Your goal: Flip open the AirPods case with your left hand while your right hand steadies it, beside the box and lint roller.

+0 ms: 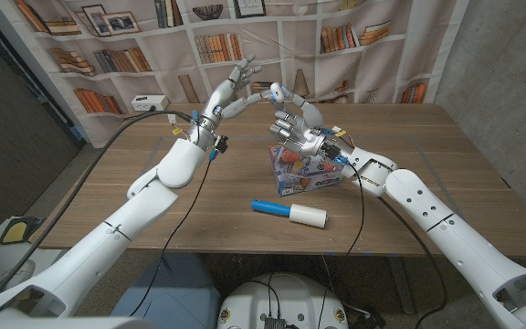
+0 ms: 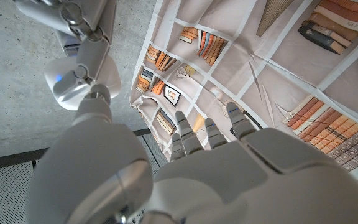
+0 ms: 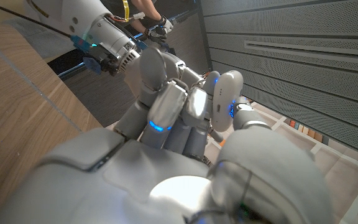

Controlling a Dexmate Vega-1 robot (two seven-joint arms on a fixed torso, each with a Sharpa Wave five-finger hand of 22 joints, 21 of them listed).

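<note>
My right hand [image 1: 292, 119] is raised just above the colourful box [image 1: 305, 172], its thumb and index finger pinching at their tips a small white thing that I take for the AirPods case [image 1: 286, 116]. The fingers hide only a small part of the case. In the right wrist view the right hand's fingers [image 3: 166, 115] are bunched together with the thumb against the case. My left hand's thumb reaches over and touches the case in the right hand; the left hand is higher up, with its fingers spread and holding nothing. The left wrist view looks along the left hand's fingers [image 2: 207, 134] towards the backdrop.
A lint roller [image 1: 290, 213] with a blue handle lies on the wooden table [image 1: 427, 146] in front of the box. A bookshelf-print backdrop [image 1: 354, 37] hangs behind the table. Cables run along both forearms.
</note>
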